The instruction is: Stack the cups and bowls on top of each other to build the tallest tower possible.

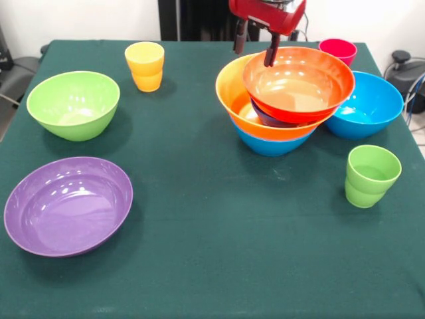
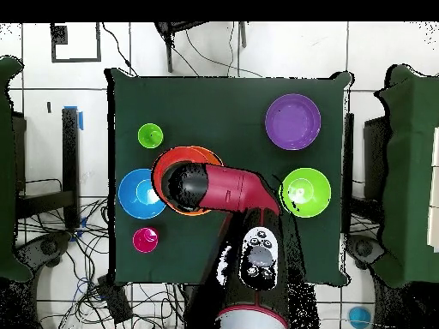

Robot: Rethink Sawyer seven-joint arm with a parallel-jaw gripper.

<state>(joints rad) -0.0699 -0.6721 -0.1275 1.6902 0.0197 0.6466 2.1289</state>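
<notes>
The tower (image 1: 279,106) stands right of centre at the back: a blue bowl (image 1: 272,145) lowest, a large yellow-orange bowl (image 1: 230,93) in it, a small dark blue bowl (image 1: 271,118), and an orange-red bowl (image 1: 299,83) tilted on top. My gripper (image 1: 254,54) hangs over the tower's far rim, open, one finger outside the yellow-orange rim and one finger inside the orange-red bowl. In the overhead view my arm (image 2: 214,188) covers most of the tower (image 2: 176,155). Loose cups: yellow (image 1: 145,65), red-pink (image 1: 339,48), light green (image 1: 370,174).
A blue bowl (image 1: 368,106) touches the tower's right side. A lime green bowl (image 1: 73,103) and a wide purple bowl (image 1: 66,203) sit at the left. The overhead view shows the blue bowl (image 2: 137,193), purple bowl (image 2: 292,121) and lime bowl (image 2: 305,191).
</notes>
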